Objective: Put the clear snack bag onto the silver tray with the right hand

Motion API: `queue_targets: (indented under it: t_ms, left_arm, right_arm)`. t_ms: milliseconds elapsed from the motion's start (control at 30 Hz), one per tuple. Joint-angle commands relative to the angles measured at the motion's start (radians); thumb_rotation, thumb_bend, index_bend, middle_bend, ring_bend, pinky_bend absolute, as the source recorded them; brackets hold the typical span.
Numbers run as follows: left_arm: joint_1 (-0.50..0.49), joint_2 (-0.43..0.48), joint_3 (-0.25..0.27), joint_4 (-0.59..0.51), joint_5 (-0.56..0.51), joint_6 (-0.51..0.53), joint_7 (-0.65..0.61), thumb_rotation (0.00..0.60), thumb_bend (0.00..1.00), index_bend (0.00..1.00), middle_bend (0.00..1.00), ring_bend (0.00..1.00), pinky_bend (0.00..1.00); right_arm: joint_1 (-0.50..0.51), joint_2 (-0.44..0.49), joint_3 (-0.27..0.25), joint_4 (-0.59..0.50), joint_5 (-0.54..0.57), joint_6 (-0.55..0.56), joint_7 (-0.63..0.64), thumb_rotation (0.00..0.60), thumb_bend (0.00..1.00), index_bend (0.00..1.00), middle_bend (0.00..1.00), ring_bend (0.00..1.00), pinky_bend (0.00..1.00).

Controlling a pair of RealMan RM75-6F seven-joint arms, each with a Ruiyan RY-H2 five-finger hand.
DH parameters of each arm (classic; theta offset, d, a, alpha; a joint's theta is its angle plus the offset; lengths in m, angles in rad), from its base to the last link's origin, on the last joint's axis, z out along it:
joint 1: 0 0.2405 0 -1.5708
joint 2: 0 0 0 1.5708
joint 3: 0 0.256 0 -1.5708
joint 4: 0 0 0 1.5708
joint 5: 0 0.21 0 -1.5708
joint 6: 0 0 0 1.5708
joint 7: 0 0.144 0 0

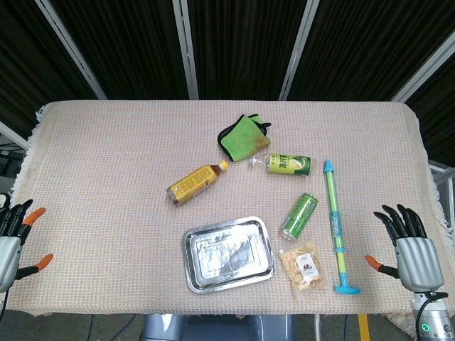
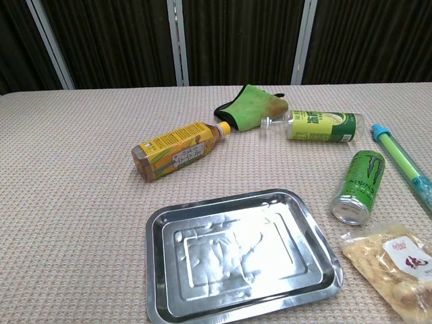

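Note:
The clear snack bag point(image 1: 304, 265) point(image 2: 396, 264), with tan snacks and a red-and-white label, lies flat on the table just right of the silver tray point(image 1: 192, 263) point(image 2: 156, 256). Nothing lies in the tray. My right hand point(image 1: 407, 245) hovers at the table's right front edge, fingers spread, holding nothing, well right of the bag. Over at the left front edge my left hand point(image 1: 15, 234) is open too. Neither hand shows in the chest view.
A green can point(image 1: 298, 215) point(image 2: 359, 186) lies just behind the bag. A blue-green tube toy point(image 1: 334, 224) point(image 2: 405, 164) stretches between bag and right hand. Farther back lie a yellow tea bottle point(image 1: 195, 182) point(image 2: 177, 150), a green-label bottle point(image 1: 287, 164) point(image 2: 316, 125) and a green cloth point(image 1: 245, 137) point(image 2: 253, 104).

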Motion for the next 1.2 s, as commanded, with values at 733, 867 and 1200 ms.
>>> queue_targets:
  t_ms: [733, 867, 1200]
  left_arm:
    - [0.009, 0.001, 0.002, 0.020, 0.006, 0.007, -0.018, 0.600, 0.17, 0.14, 0.00, 0.00, 0.00]
    - [0.007, 0.001, 0.000, 0.019, -0.002, -0.001, -0.008, 0.600, 0.17, 0.14, 0.00, 0.00, 0.00]
    - [-0.010, -0.011, -0.007, 0.015, -0.013, -0.029, 0.009, 0.600, 0.17, 0.14, 0.00, 0.00, 0.00]
  right_arm:
    - [-0.008, 0.010, -0.007, 0.005, -0.035, 0.018, -0.005, 0.600, 0.02, 0.18, 0.11, 0.00, 0.08]
    - [0.001, 0.012, -0.006, 0.013, -0.031, 0.002, 0.000, 0.600, 0.02, 0.18, 0.11, 0.00, 0.08]
    - [0.019, 0.021, -0.022, 0.005, -0.060, -0.033, 0.034, 0.600, 0.02, 0.18, 0.11, 0.00, 0.08]
